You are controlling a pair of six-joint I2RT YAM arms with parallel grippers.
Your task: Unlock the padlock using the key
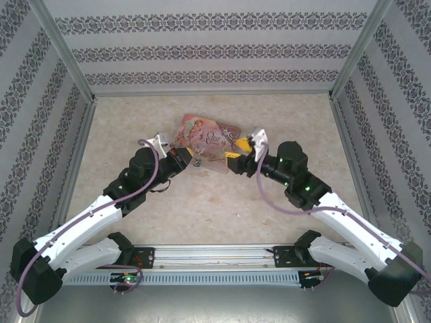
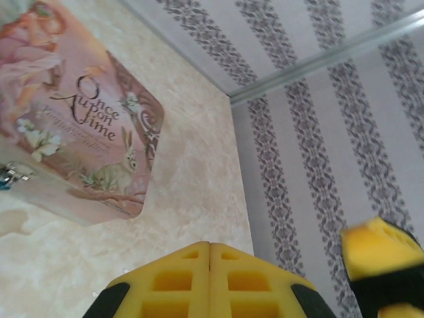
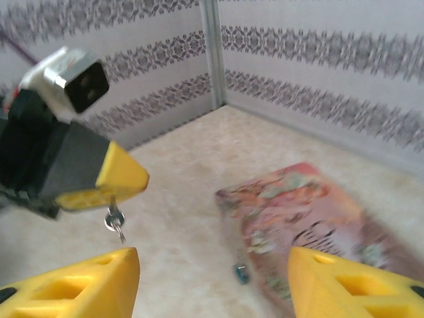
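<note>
The left gripper [image 3: 126, 189] was pinched shut on a small silver key [image 3: 115, 224], which dangled beneath it. The right gripper [image 3: 213, 262] stood partly open, holding nothing. In the right wrist view the tiny teal-blue padlock [image 3: 240, 273] hung from the clasp at 6 o'clock, just beside the left edge of the pink illustrated tin box [image 3: 311, 218], with the key off at about its 10 o'clock.

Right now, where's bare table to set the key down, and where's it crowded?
Bare: the table patch between the left arm, the right arm and the base rail, and the strip between the pink tin and the back wall. Crowded: beside it, where the left gripper holding the key, the open right gripper and the padlock meet.
</note>
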